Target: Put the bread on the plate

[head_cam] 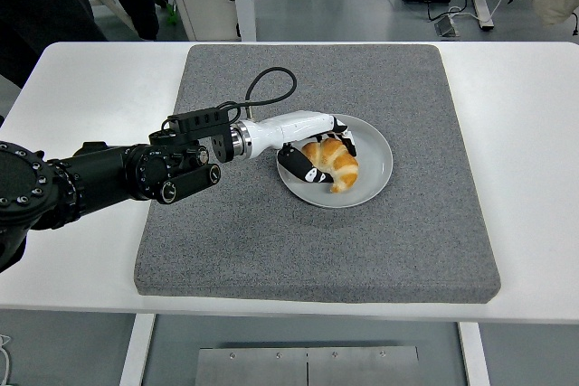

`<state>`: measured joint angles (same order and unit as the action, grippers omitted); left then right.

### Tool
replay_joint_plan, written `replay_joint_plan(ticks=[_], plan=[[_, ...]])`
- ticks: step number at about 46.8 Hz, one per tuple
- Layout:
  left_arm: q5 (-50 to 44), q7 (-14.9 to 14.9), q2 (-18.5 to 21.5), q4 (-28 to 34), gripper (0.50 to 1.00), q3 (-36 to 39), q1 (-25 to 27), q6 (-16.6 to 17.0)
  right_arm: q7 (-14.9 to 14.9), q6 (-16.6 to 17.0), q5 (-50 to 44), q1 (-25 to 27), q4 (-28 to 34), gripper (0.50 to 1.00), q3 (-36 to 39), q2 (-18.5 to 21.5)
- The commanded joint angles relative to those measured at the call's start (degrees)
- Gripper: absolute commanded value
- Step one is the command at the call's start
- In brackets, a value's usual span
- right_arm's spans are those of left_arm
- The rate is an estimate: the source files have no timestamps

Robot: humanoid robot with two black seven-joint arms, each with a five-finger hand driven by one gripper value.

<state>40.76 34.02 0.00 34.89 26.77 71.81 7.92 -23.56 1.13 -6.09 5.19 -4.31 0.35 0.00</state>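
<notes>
left hand (pixel 312 146) fingers (pixel 308 169) around croissant (pixel 335 159)

Bread (pixel 334 162): a golden-brown croissant, curved, with ridged segments, lying flat on the plate (pixel 373 169). It occupies the plate's middle, one tip toward the plate's near edge, the other toward its far-left rim. Plate: round, light grey, shallow, upright, resting on the grey mat slightly right of the mat's centre, nearer the mat's far edge than its near edge
</notes>
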Motion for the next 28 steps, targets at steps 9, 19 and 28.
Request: replay_joint_plan(ticks=[9,19,28], plan=[[-0.3,0.0,0.0,0.0,0.587,-0.3,-0.3,0.0,0.0,-0.1,-0.1,0.0,0.0,1.0,0.0,0.0],[-0.4,0.0,0.0,0.0,0.713,-0.5,-0.4,0.0,0.0,0.0,-0.1,0.1,0.1,1.0,0.0,0.0],[-0.4,0.1,0.0,0.0,0.749,-1.5,-0.8,0.0,0.0,-0.1,0.0,0.1,0.3,1.0,0.0,0.0]])
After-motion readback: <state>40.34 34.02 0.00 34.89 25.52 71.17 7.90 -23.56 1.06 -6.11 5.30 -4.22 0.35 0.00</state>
